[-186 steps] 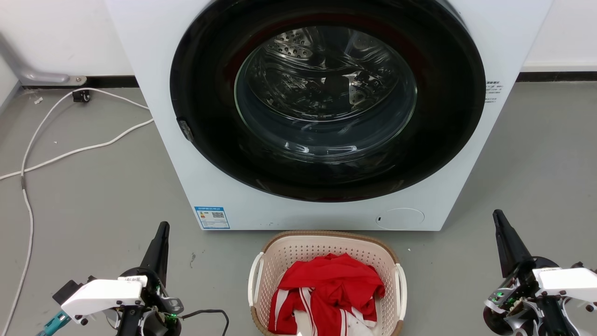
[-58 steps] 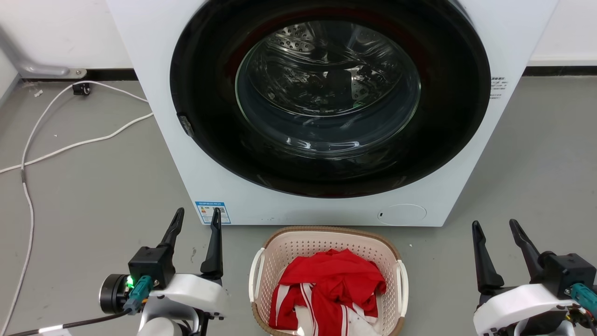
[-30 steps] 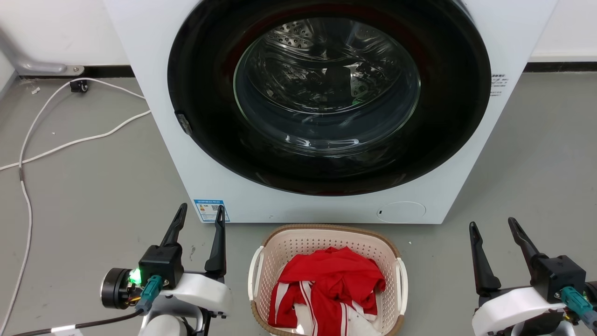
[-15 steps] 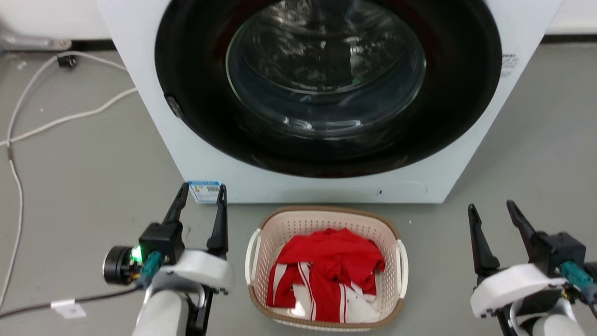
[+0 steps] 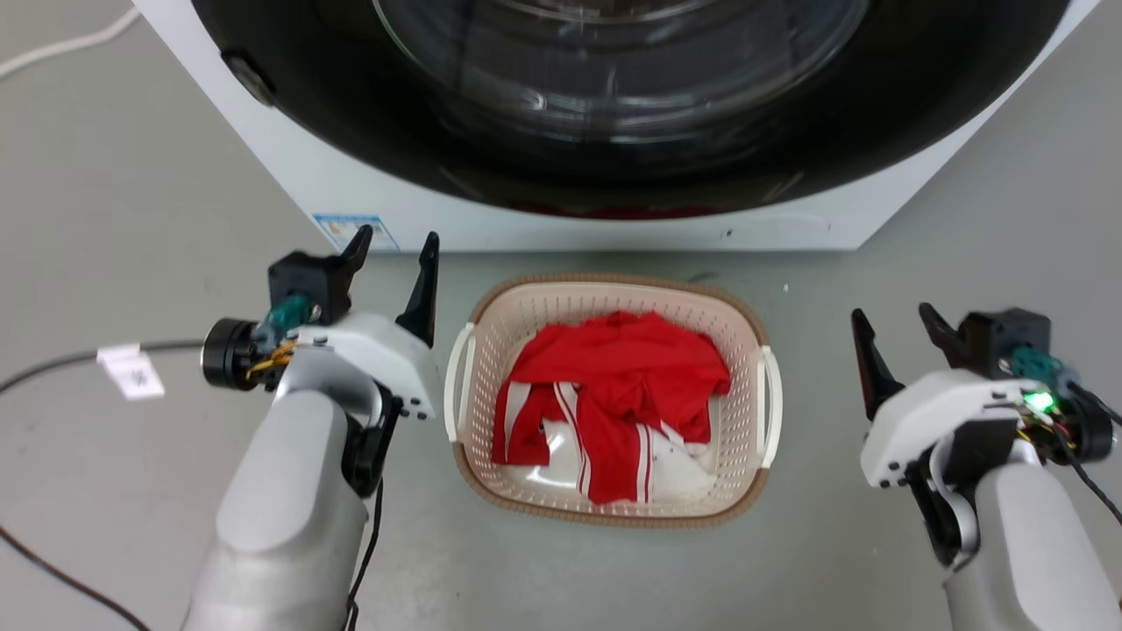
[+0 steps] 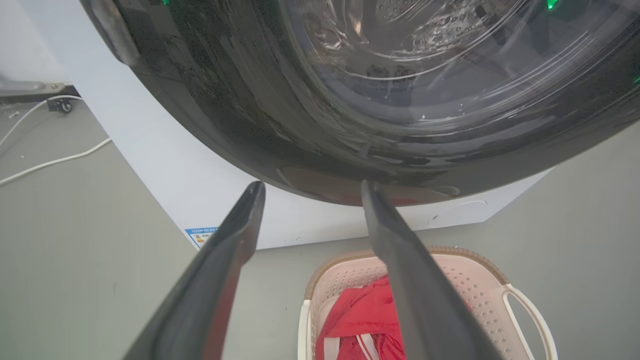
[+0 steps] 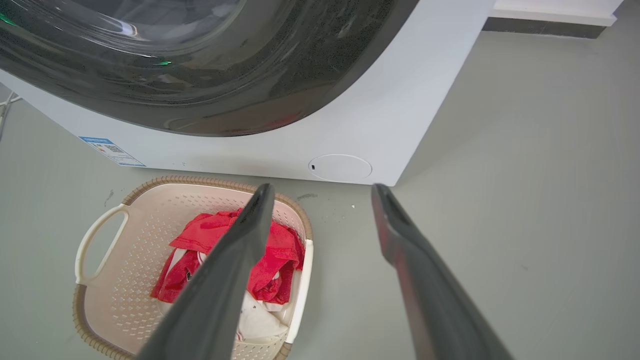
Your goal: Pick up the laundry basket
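Though cropped at top — washing machine (image 5: 543, 230) behind laundry basket (image 5: 561, 308).

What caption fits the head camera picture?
Left gripper and right gripper, both open, flank the laundry basket by the washing machine.

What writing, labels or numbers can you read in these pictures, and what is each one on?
Blue label on the washing machine front: print too small to read.
White tag on the dark cable: a dark mark, too blurred to read.
Laundry basket: no lettering seen.
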